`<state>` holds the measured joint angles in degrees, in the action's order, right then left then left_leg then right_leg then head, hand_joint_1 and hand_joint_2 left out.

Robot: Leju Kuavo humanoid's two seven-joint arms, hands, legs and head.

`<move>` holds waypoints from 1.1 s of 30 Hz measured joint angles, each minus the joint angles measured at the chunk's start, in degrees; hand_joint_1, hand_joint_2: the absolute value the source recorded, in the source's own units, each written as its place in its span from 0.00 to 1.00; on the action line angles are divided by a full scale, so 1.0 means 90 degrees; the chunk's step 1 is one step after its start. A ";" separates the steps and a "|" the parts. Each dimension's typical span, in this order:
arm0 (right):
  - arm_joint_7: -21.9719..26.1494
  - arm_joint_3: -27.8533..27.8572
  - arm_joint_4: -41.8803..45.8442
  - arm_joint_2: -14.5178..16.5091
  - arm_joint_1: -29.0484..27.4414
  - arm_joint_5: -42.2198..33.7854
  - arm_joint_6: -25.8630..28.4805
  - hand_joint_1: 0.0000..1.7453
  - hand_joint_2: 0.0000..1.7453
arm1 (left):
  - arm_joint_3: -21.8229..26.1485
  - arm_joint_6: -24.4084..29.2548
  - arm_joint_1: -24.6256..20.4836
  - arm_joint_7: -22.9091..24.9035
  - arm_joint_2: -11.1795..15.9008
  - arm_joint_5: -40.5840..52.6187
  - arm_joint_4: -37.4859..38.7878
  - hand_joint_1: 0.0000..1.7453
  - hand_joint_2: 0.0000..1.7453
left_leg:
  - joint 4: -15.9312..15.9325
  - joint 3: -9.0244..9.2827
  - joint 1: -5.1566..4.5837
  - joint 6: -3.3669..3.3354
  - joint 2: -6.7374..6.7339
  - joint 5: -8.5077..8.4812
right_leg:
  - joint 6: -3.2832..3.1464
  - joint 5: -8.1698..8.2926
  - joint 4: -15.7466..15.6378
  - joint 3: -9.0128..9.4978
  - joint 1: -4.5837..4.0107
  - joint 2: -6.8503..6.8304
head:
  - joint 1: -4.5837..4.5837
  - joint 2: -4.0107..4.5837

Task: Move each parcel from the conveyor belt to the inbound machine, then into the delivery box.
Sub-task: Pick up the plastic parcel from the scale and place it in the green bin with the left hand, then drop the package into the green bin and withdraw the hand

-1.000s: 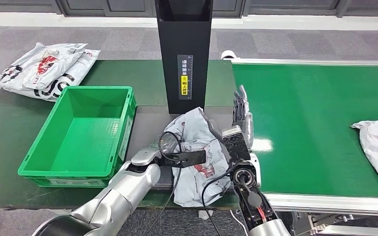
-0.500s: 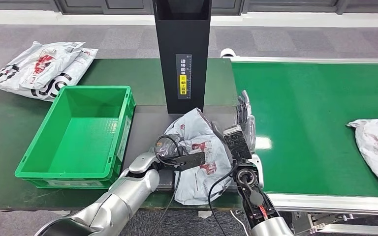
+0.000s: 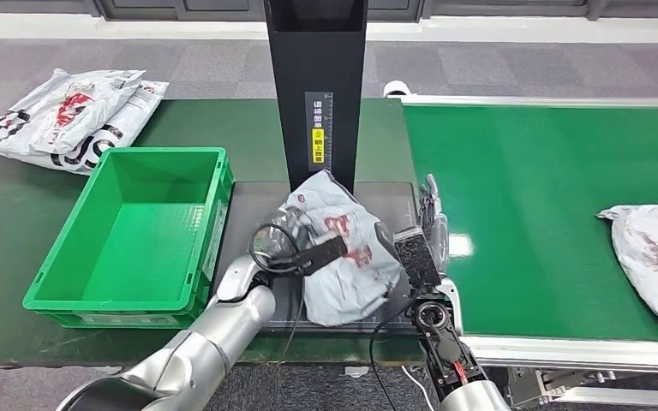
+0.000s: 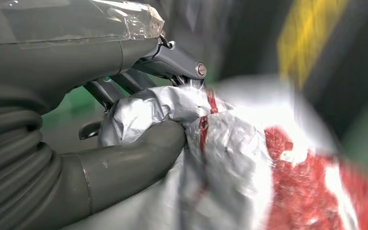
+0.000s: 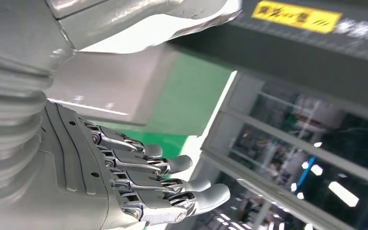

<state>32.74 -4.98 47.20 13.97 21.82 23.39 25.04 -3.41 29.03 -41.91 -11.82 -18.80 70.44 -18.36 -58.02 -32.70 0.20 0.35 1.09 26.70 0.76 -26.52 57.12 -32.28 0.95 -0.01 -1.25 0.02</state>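
Observation:
A crumpled grey parcel (image 3: 347, 257) with red print is being lifted off the dark platform (image 3: 253, 205) at the foot of the black inbound machine (image 3: 315, 86). My left hand (image 4: 129, 158) pinches a fold of this parcel (image 4: 239, 158) between thumb and fingers; in the head view my left arm (image 3: 223, 330) reaches to the parcel's left side. My right hand (image 3: 433, 218) stands just right of the parcel at the belt's edge, with its fingers (image 5: 172, 184) stretched out and holding nothing. A second grey parcel (image 3: 655, 257) lies at the right on the green conveyor belt (image 3: 531, 180).
The green delivery box (image 3: 133, 231) stands left of the platform, with nothing inside. Several grey parcels (image 3: 68, 116) are piled on the table's far left corner. The tall machine blocks the space behind the platform. The table's front edge runs just below the parcel.
My left hand has lifted the parcel up from the platform. The right hand stays beside it. The camera has shifted slightly.

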 joint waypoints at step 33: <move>-0.0706 0.1822 0.0058 0.0031 -0.0351 0.0939 0.0005 0.00 1.00 | 0.0574 0.1002 -0.0450 0.5022 0.1786 0.2166 -0.1226 1.00 1.00 | -0.0001 -0.0055 0.0007 0.0012 -0.0045 -0.0015 | -0.0013 0.0016 0.0016 -0.0085 -0.0010 0.0039 | -0.0002 -0.0001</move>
<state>26.38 11.42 47.72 14.25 18.66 31.84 25.09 1.76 38.06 -45.96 33.38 -2.72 89.94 -29.39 -58.03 -33.19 0.27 0.46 0.68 26.56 0.64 -26.38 57.27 -33.04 0.86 0.34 -1.27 0.01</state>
